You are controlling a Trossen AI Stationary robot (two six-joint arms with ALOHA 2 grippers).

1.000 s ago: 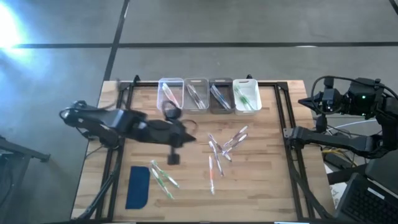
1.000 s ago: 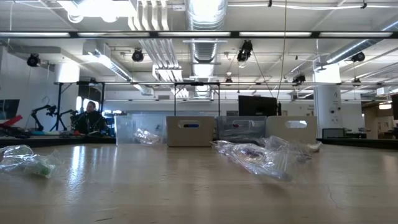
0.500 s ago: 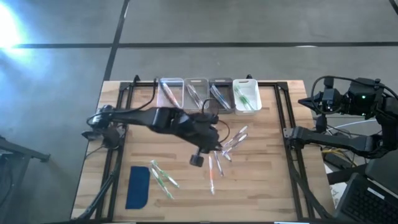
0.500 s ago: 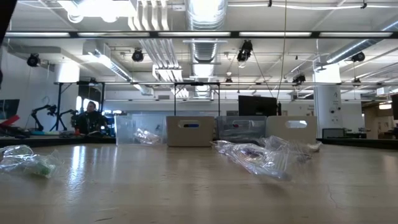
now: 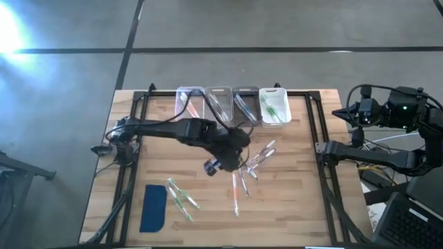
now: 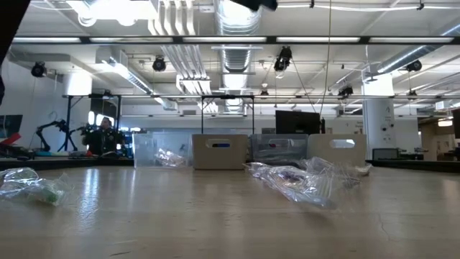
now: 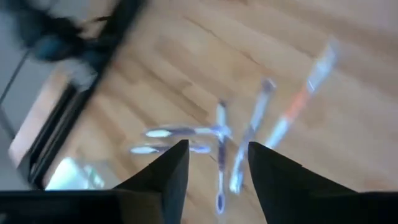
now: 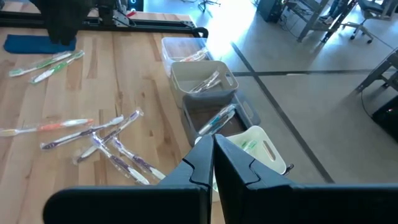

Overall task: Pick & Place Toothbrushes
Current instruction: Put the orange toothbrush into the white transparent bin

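Several loose toothbrushes (image 5: 249, 162) lie crossed over one another in the table's middle; in the left wrist view they (image 7: 219, 134) show purple and orange accents. More green ones (image 5: 181, 197) lie near the front left. Four small bins (image 5: 219, 104) along the far edge each hold toothbrushes. My left gripper (image 5: 239, 146) hangs above the middle pile, slanting down, its fingers (image 7: 177, 168) open with part of the pile showing between them. My right gripper (image 8: 213, 158) is shut on nothing, held off the table's right edge (image 5: 349, 114).
A flat dark-blue pad (image 5: 154, 207) lies at the front left. Black rails (image 5: 315, 149) run along the table's left, right and far edges. Bare wood lies at the front right. In the low view the pile (image 6: 302, 183) glints in front of the bins (image 6: 219, 151).
My left gripper has swung from beside the leftmost bin toward the table's right edge and come over the middle pile of toothbrushes, sinking and rolling its wrist as it went. The toothbrushes on the table lie as before.
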